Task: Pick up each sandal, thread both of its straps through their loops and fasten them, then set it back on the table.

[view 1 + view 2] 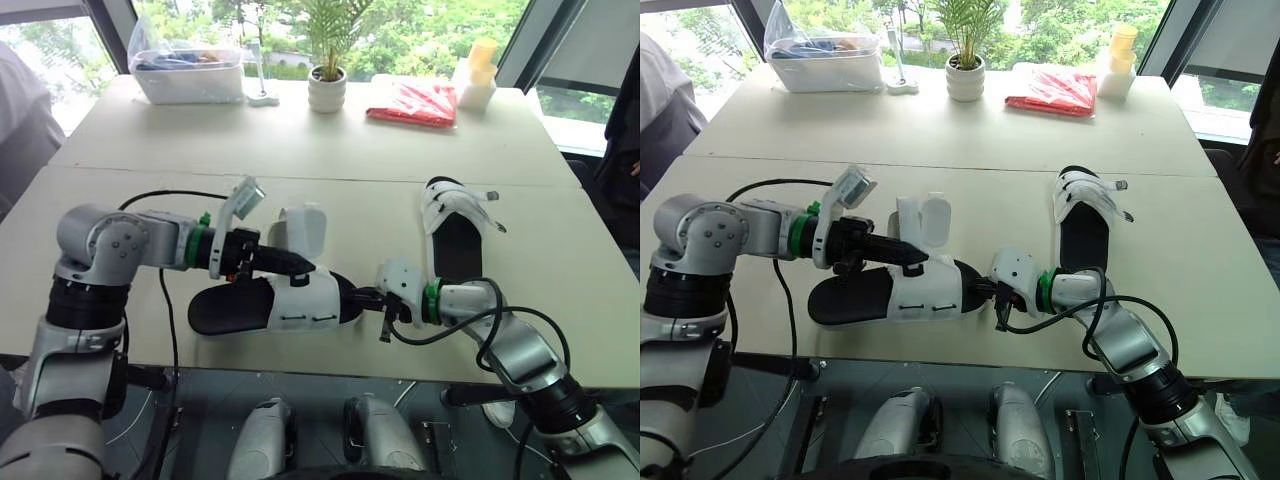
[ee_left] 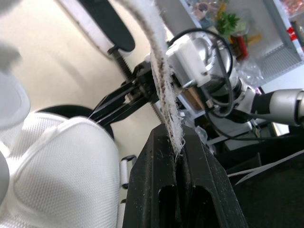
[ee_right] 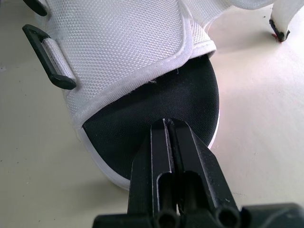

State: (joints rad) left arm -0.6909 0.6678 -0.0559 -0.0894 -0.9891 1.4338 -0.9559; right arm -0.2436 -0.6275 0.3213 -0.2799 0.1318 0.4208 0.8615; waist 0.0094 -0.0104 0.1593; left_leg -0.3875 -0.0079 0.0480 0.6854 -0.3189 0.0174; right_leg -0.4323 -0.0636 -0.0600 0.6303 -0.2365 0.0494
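The near sandal (image 1: 300, 305), a black sole with a white mesh upper, lies flat, turned crosswise, at the table's front edge. Its two white straps (image 1: 300, 230) stand up loose. My left gripper (image 1: 303, 267) reaches in from the left and is shut on the edge of one white strap (image 2: 164, 90). My right gripper (image 1: 362, 297) comes from the right and is shut on the sandal's black toe (image 3: 190, 104). A black loop (image 3: 47, 57) sits on the side of the upper. The second sandal (image 1: 455, 235) lies flat farther back on the right, its straps unfastened.
At the back of the table (image 1: 300, 150) stand a clear plastic bin (image 1: 190, 70), a potted plant (image 1: 327, 85), a red packet (image 1: 412, 103) and stacked cups (image 1: 475, 80). A person's sleeve (image 1: 20, 130) is at the left edge, another person (image 1: 620, 150) at the right.
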